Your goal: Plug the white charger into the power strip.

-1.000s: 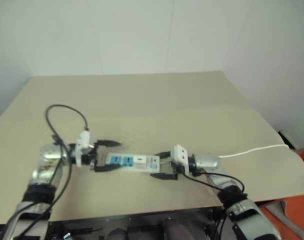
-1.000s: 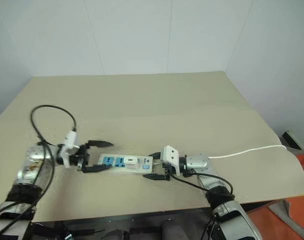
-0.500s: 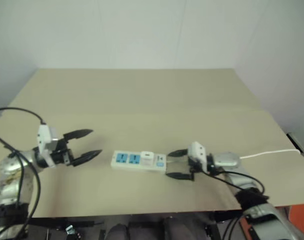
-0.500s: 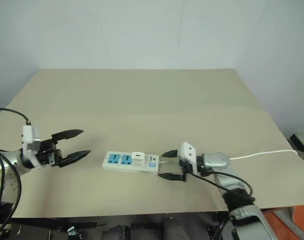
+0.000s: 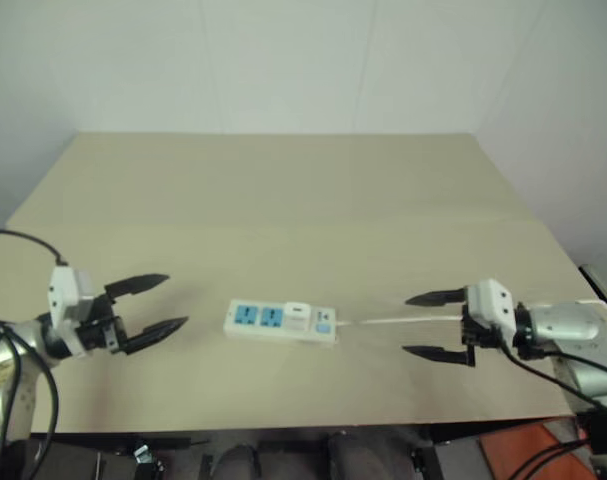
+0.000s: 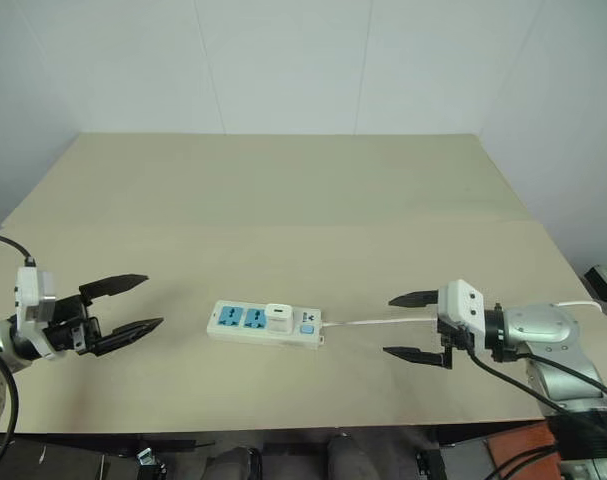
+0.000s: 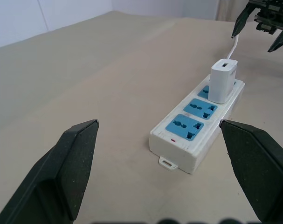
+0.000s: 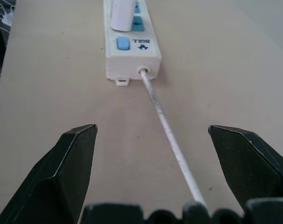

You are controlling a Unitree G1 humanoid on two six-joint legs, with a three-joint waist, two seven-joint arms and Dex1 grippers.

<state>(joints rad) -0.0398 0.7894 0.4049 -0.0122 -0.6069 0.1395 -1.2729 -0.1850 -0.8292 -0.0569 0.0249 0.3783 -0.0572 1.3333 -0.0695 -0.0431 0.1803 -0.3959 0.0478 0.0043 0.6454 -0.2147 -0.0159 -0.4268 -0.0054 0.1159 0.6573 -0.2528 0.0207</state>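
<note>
One power strip (image 6: 264,326), three blue sockets, one white charger (image 6: 277,316) plugged in, two grippers' jaws spread, empty.

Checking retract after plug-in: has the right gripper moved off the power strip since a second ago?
Yes. The right gripper has backed off to the robot's right along the cord, away from the power strip, jaws open.

A bare test room or lab corner is suggested. A plain beige desk (image 6: 283,190) is set against smooth, undecorated white wall panels (image 6: 283,60), with a strip of orange-red floor (image 5: 508,445) seen past its near right corner. No furnishings of a home or shop are placed on it, just a power strip (image 6: 265,323) with its thin white cord (image 6: 378,321).
</note>
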